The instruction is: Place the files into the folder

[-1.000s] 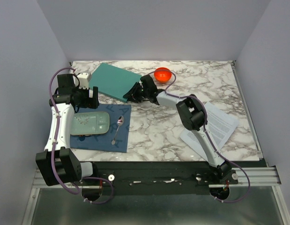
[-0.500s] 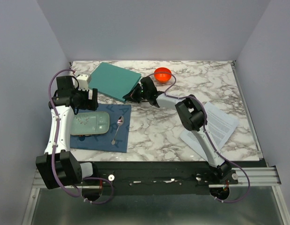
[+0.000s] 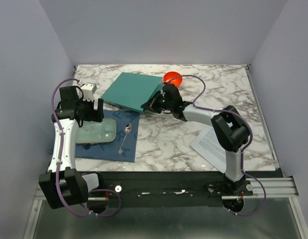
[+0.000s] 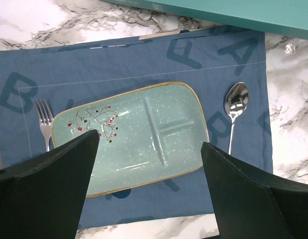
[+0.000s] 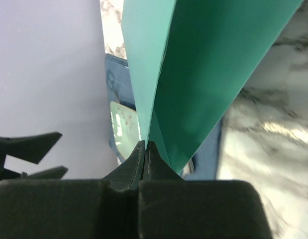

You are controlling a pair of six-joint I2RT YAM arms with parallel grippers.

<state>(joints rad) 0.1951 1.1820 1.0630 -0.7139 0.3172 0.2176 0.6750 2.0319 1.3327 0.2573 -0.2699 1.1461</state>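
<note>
Where R gripper (image 5: 145,145) clamps: folder (image 5: 208,64) edge.

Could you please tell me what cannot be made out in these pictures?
Folder inside: the right fingers pinch its edge; top and right wrist views show only plain teal surfaces.
Files: top view, partly under the right arm; print too small to read.
Fork: left wrist view, handle cut off by a left finger.

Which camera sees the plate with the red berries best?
The left wrist view. There the pale mint rectangular ceramic plate fills the middle, showing its dividers and red berries. The top external view shows it small and partly covered. The right wrist view catches only a sliver beside the large flat teal-green folder.
</note>
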